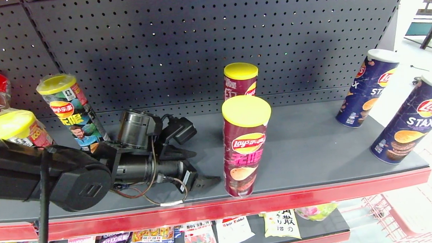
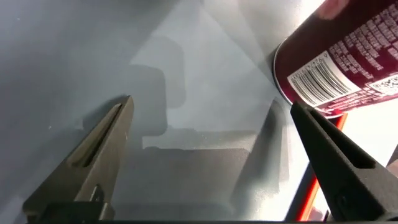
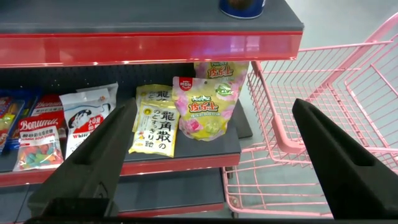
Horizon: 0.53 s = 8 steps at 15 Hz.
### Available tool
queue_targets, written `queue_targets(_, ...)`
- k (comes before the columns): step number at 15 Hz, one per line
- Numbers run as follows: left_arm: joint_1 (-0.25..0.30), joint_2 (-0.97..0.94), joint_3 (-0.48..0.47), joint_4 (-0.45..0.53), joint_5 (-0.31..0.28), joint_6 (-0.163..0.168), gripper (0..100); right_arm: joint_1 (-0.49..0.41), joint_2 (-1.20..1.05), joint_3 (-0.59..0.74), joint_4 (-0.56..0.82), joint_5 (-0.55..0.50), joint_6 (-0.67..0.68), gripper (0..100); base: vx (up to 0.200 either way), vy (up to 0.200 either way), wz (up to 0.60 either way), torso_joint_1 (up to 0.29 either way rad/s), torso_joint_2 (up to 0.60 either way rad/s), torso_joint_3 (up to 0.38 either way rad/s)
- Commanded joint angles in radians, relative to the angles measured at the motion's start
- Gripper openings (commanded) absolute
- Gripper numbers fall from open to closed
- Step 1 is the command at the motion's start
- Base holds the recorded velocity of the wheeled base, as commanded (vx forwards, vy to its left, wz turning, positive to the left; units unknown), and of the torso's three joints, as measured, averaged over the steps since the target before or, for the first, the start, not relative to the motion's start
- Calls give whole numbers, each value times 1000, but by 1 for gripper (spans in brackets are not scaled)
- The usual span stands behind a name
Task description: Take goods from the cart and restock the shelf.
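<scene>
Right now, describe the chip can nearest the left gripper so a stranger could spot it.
On the grey shelf with the red front edge, look near the middle. The maroon chip can with a yellow lid stands at the front; its twin stands farther back.

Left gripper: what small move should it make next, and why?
Probably draw the left gripper straight back off the shelf. Its jaws stand open with nothing between them, and the maroon can stands upright near the shelf's front edge, right beside one finger, so a sideways move might tip it.
</scene>
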Motion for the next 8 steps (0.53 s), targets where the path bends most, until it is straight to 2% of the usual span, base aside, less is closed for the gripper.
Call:
queue_targets(1,-3,-10,2,0,-3,0,100,0,5,0,0,0,0,100,0,0,0,0,0,0)
queue_targets(8,-27,10,-11,-12,-5,0,100,0,7,0,0,0,0,100,0,0,0,0,0,0)
